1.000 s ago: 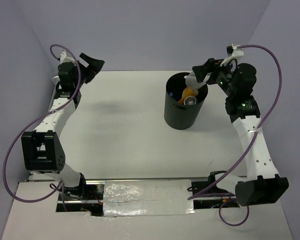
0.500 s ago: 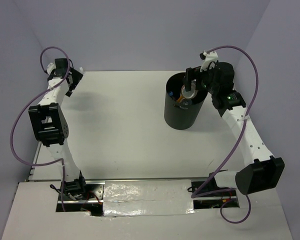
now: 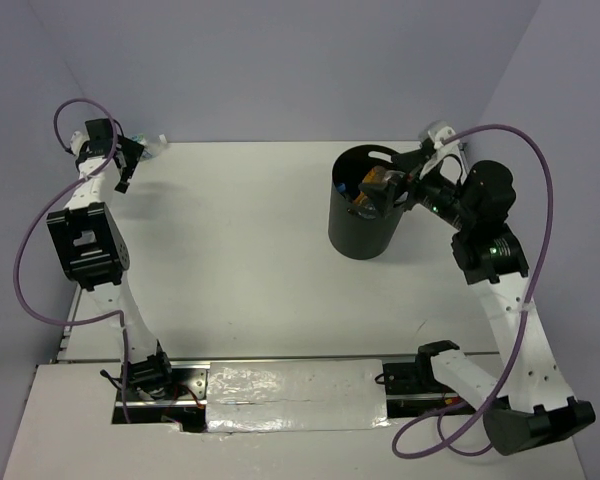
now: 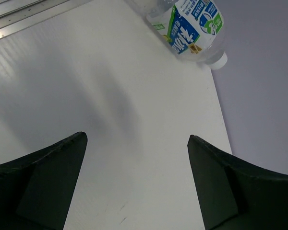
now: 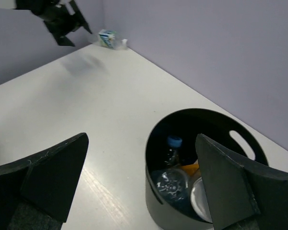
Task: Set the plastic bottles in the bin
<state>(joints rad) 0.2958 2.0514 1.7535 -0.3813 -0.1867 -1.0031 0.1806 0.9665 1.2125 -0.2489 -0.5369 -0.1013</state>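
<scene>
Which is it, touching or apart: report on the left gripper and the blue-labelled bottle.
Apart. The left wrist view shows the left gripper open, bare table lying between it and the blue-labelled bottle beyond.

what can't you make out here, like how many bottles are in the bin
- How many bottles lie in the bin: in the top view the right gripper covers part of the opening; in the right wrist view one of its fingers hides the right part.
- Corner bottle: its base is cut off by the left wrist view's top edge; in the top view it is too small to read.
</scene>
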